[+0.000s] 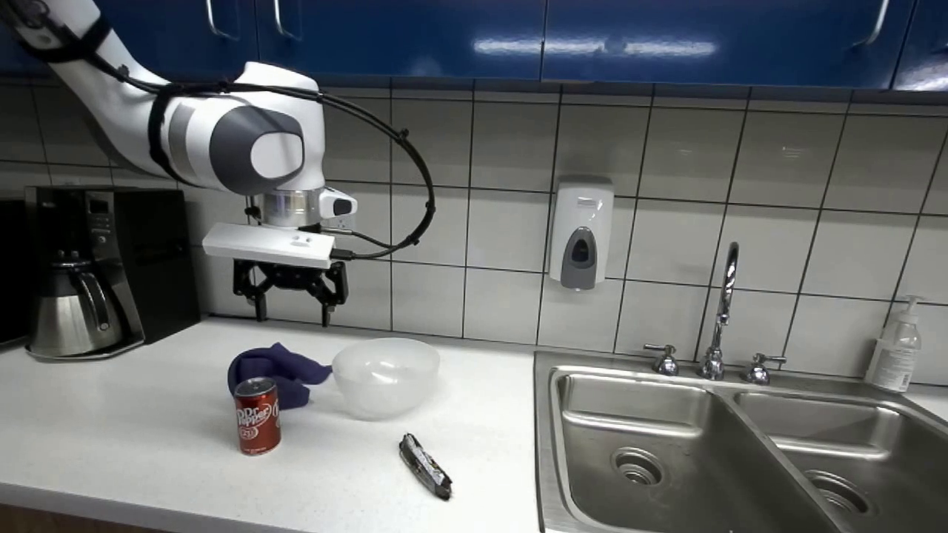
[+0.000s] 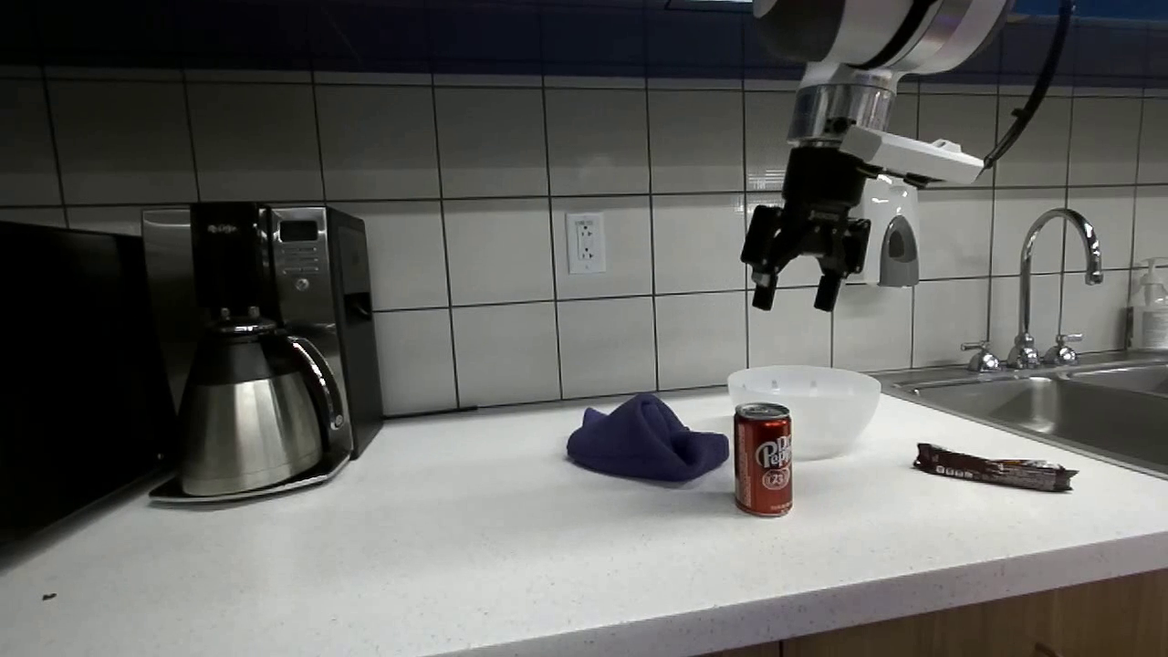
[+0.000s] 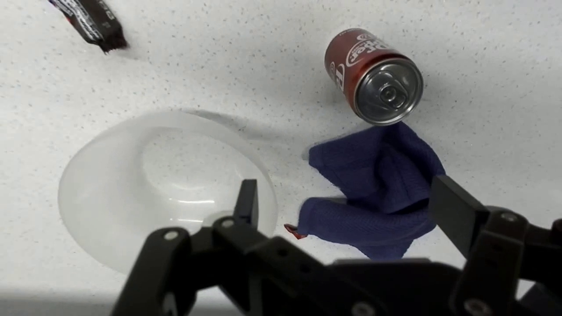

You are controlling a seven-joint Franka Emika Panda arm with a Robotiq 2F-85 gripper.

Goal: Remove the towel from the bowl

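Observation:
The towel (image 1: 278,370) is dark blue-purple and lies crumpled on the white counter. It also shows in an exterior view (image 2: 643,443) and in the wrist view (image 3: 373,175). The translucent white bowl (image 1: 389,377) stands upright beside the towel, also seen in an exterior view (image 2: 821,415). In the wrist view the bowl (image 3: 109,175) looks empty. My gripper (image 1: 293,317) is open and empty, well above the counter over the towel and bowl. It also shows in an exterior view (image 2: 796,297) and in the wrist view (image 3: 344,197), fingers wide apart.
A red soda can (image 1: 257,426) stands in front of the towel. A brown wrapped bar (image 1: 424,466) lies in front of the bowl. A small red tip (image 3: 295,231) peeks from under the towel. A coffee maker (image 2: 360,328) and a sink (image 1: 546,444) flank the area.

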